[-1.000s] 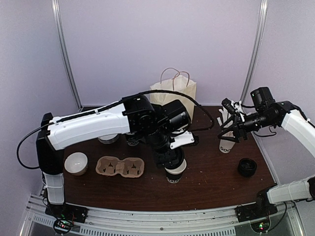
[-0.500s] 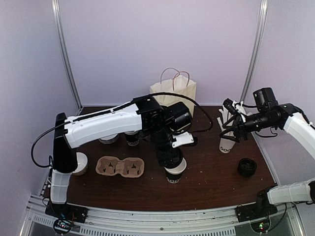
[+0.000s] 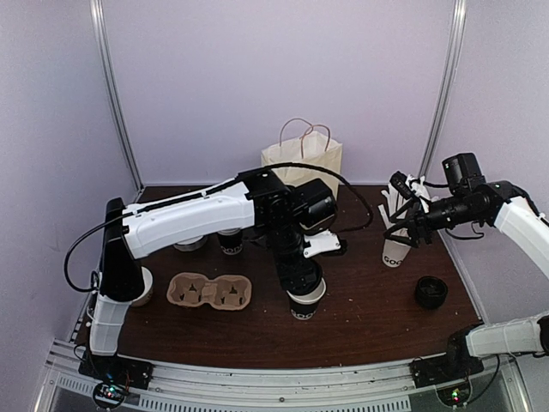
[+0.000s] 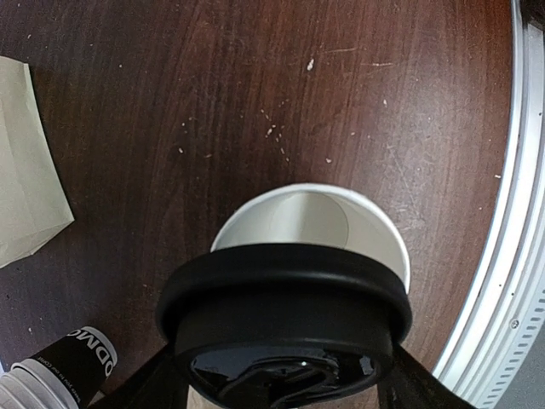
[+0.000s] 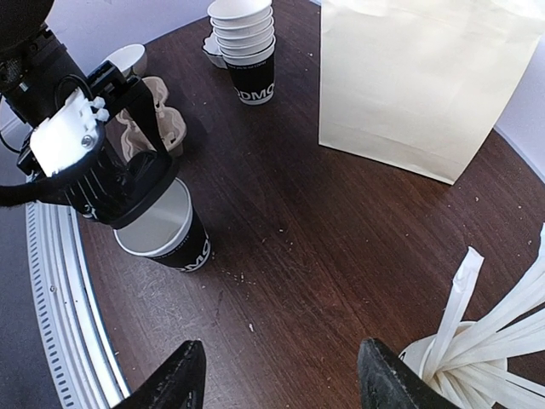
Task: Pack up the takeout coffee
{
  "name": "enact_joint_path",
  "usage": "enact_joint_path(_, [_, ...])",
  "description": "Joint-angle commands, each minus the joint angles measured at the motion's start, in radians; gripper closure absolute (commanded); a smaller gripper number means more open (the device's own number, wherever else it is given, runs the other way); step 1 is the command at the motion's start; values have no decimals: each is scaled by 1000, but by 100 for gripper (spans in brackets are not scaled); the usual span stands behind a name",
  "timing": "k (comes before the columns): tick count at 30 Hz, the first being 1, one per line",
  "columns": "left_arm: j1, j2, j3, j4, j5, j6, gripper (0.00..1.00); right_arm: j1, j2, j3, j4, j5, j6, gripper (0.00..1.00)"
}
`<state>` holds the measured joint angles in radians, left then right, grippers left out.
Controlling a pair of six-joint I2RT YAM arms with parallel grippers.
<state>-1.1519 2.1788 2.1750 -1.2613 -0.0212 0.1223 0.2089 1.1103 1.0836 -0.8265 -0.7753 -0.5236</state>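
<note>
The takeout coffee cup (image 3: pixel 304 305) is a small black paper cup with white lettering. It stands open on the table, and its white inside shows in the left wrist view (image 4: pixel 308 220) and in the right wrist view (image 5: pixel 167 232). My left gripper (image 3: pixel 299 276) is shut on a black plastic lid (image 4: pixel 285 307) and holds it just over the cup's near rim; the lid also shows in the right wrist view (image 5: pixel 143 198). My right gripper (image 3: pixel 401 227) is open and empty, high above the table at the right (image 5: pixel 281 375).
A cream paper bag (image 3: pixel 301 160) stands at the back. A cardboard cup carrier (image 3: pixel 208 292) lies left of the cup. A stack of unlidded cups (image 3: pixel 230 243), a white lettered cup of white sticks (image 3: pixel 395 251) and a stack of black lids (image 3: pixel 430 292) stand around.
My left arm's upper links have swung to the right while its gripper stays over the cup with the lid. My right arm has hardly moved.
</note>
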Motion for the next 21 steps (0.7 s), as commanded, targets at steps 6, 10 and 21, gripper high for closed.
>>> enact_joint_path(6, [7, 38, 38, -7, 70, 8, 21, -5, -7, -16, 23, 18, 1, 35])
enact_joint_path(10, [5, 44, 41, -6, 91, 6, 21, -6, -8, -19, 24, 19, 0, 35])
enact_joint_path(21, [5, 46, 43, -6, 86, 10, 16, -6, -6, -22, 27, 18, 1, 35])
